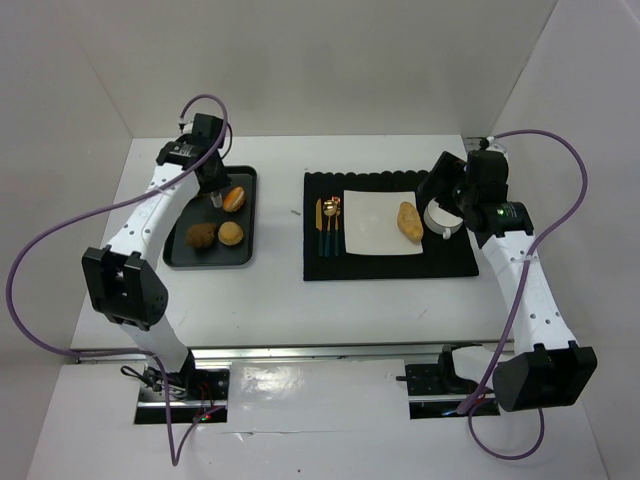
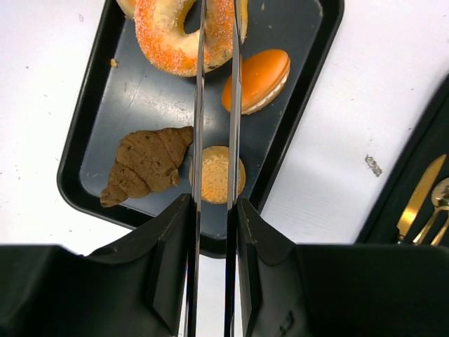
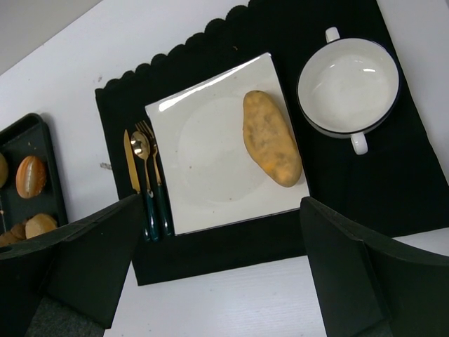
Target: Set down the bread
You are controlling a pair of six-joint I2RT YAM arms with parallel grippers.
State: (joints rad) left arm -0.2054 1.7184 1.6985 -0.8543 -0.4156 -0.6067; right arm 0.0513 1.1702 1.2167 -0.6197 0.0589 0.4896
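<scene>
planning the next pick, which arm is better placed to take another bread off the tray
Left. The left hand is right over the black tray of bread, fingers astride the sugared ring. The right hand hovers open over the place mat, away from the tray.

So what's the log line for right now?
oval roll: on white plate | right hand: open above placemat | left hand: over tray, narrow gap at sugary ring
</scene>
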